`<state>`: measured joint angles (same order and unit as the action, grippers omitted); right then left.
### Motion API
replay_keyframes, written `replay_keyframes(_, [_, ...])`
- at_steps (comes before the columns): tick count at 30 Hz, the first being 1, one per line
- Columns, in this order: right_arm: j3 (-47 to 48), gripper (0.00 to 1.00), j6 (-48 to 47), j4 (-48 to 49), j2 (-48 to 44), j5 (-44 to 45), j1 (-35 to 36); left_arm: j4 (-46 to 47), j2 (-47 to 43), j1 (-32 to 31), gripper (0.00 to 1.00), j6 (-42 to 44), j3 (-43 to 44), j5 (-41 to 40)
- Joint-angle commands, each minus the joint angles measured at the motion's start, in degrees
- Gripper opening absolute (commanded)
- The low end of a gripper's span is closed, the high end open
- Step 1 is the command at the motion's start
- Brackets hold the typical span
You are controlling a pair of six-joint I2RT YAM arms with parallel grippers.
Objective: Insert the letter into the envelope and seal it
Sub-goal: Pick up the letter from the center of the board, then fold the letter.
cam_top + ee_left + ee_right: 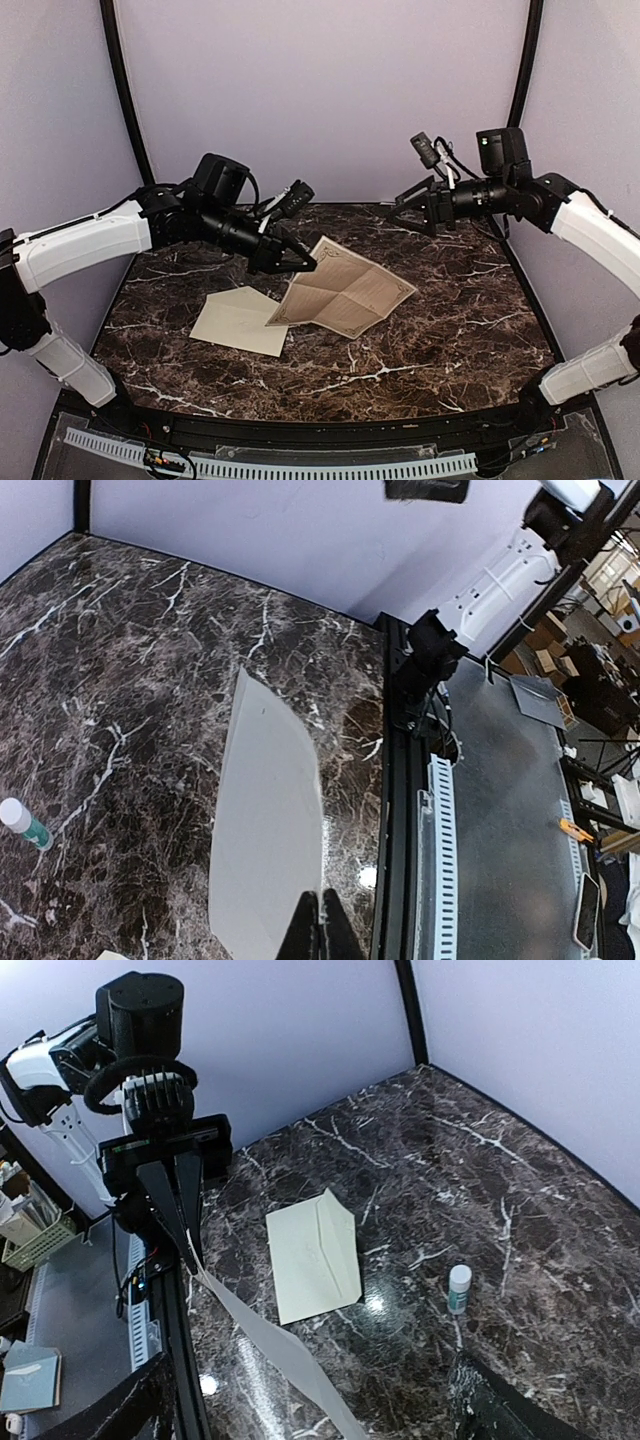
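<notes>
Left jaws pinched shut on upper corner of letter (pixel 345 290) at frame centre, sheet slanting down beside envelope (pixel 240 320); right jaws gape open, upper right.

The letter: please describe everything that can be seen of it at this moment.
Thin and beige, the letter is an unfolded paper sheet with a dark ornamental border and crossing fold creases. Its back looks plain and pale in the left wrist view. The left claw is shut on its far edge and holds it tilted, slightly bent. From above, its near left corner overlaps the envelope; whether they touch cannot be told.
</notes>
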<state>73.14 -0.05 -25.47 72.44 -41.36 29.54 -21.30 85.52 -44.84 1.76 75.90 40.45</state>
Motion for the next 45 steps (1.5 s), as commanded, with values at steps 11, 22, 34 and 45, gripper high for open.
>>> replay_keyframes(11, [10.87,0.77,-7.33,-13.29,10.18,-10.28,11.51,-8.91,-1.4,2.28,0.0,7.23,7.04,9.97])
replay_keyframes(22, [8.11,0.55,-8.9,-13.7,12.3,-8.42,12.99,-10.32,1.0,2.23,0.0,6.98,10.71,11.29])
replay_keyframes(34, [8.12,0.16,-9.53,-12.68,11.76,-7.52,13.22,-10.85,2.47,2.43,0.0,6.65,12.12,8.66])
replay_keyframes(45, [1.86,0.0,-1.39,2.1,7.0,2.28,13.13,-5.74,0.96,3.19,0.43,3.86,11.07,1.89])
